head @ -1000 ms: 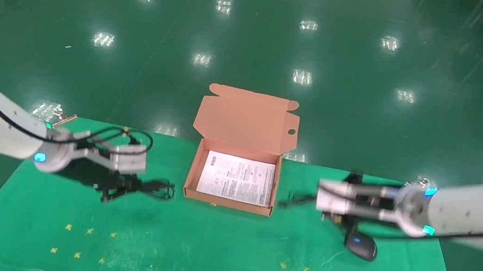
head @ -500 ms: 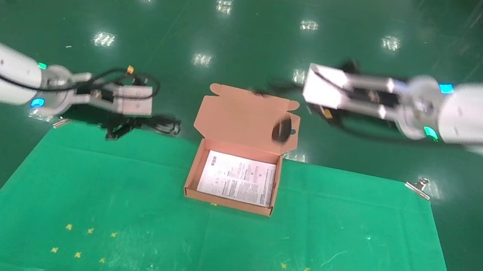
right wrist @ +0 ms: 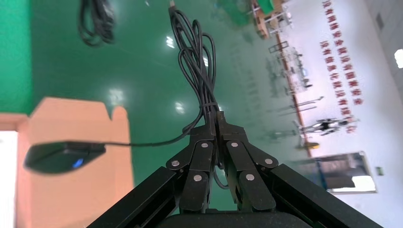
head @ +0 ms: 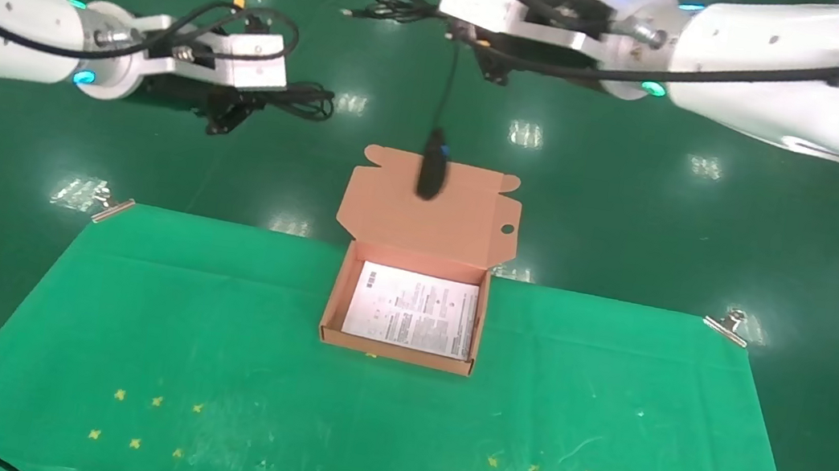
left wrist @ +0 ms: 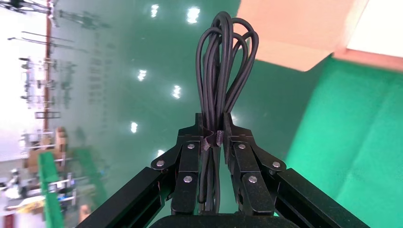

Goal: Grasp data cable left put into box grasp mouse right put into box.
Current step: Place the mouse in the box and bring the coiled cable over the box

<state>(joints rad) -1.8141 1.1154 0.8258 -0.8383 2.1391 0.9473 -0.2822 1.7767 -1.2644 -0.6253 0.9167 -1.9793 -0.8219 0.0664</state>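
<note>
My left gripper [head: 230, 107] is shut on the data cable [head: 299, 100], a looped black bundle, and holds it high, left of the box and beyond the mat's far edge. In the left wrist view the cable [left wrist: 225, 61] sticks out between the closed gripper [left wrist: 215, 121]. My right gripper [head: 484, 53] is shut on the mouse's coiled cord [head: 393, 7]. The black mouse [head: 430, 172] dangles from it in front of the box's raised lid [head: 462, 217]. The right wrist view shows the gripper [right wrist: 216, 118], cord [right wrist: 195, 61] and mouse [right wrist: 62, 156]. The open box [head: 396, 352] holds a white sheet.
A green mat [head: 207, 370] covers the table, with metal clips at its far corners [head: 113, 210] [head: 728, 325]. Small yellow marks dot the mat's near part. Glossy green floor lies beyond.
Both arms have risen from the mat. The left lifted the data cable up. The right lifted the mouse by its cord and swung left, so the mouse now hangs over the box's lid.
</note>
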